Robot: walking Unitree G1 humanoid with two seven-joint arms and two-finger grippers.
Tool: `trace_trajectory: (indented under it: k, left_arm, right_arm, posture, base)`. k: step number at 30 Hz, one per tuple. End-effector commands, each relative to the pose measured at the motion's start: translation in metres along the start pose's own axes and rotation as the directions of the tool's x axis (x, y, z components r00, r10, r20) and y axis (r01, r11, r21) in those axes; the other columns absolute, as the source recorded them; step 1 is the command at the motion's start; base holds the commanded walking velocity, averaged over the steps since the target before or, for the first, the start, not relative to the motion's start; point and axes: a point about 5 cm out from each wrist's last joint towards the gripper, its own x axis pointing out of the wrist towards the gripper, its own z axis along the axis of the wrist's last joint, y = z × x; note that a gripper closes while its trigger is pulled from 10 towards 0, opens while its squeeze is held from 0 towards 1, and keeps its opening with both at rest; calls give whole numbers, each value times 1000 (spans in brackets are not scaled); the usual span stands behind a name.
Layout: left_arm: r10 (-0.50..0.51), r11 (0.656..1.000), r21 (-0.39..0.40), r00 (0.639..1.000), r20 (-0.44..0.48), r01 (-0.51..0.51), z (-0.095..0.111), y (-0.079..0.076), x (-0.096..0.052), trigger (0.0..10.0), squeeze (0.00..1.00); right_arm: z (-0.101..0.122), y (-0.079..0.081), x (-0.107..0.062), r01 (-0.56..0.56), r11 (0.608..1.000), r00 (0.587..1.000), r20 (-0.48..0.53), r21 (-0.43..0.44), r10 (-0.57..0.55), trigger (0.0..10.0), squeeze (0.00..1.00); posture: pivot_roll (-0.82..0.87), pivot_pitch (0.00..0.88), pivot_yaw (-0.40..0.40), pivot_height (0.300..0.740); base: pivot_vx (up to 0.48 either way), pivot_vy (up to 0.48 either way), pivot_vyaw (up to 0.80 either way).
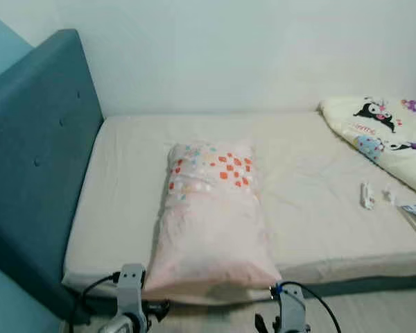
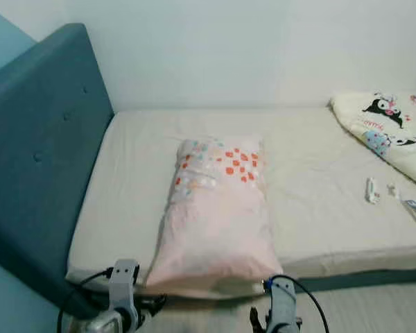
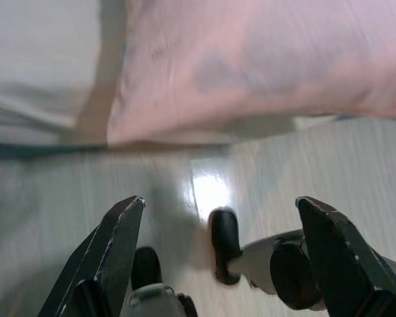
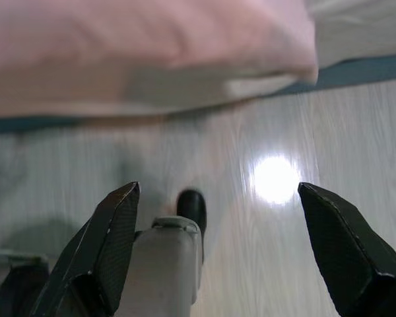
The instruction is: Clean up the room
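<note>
Head view: a pink pillow lies lengthwise on the bed, its near end overhanging the mattress edge at 6 o'clock. A cartoon blanket is bunched at 2 o'clock, small white items at 3 o'clock, a teal headboard at 9 o'clock.

Left wrist view: the left claw hangs spread over the floor, below the pillow's end.

Right wrist view: the right claw is spread too, over glossy floor.
</note>
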Motion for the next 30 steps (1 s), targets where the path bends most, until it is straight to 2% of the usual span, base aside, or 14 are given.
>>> trace_trajectory:
  k: [1,11,17,27,30]
  left_arm:
    - [-14,1000,-14,1000,-6,14,-3,-4,0,10000,0]
    - [4,1000,-4,1000,-9,-4,-2,-3,1,10000,0]
    - [15,1000,-13,1000,-14,-15,-4,-1,0,10000,0]
    - [34,999,-31,999,-16,-34,-5,1,-1,10000,0]
    - [45,998,-33,999,-14,-45,-5,2,-1,10000,0]
  right_arm:
    - [-6,-2,-1,8,1000,1000,-22,10,-8,10000,0]
    - [-6,-2,-1,12,1000,1000,-21,13,-12,10000,0]
    - [-6,-2,-1,15,1000,1000,-21,14,-15,10000,0]
    - [-5,-2,-1,10,1000,1000,-23,7,-10,10000,0]
    - [-5,-1,-1,9,1000,1000,-23,9,-9,10000,0]
  posture:
    - [-28,77,-16,740]
    - [-32,83,-12,740]
    - [-31,87,-15,740]
    - [-27,86,-17,740]
    - [-27,85,-14,740]
  base:
    - [349,0,0]
    - [333,0,0]
    - [0,0,0]
    - [0,-459,0]
    - [0,-96,0]
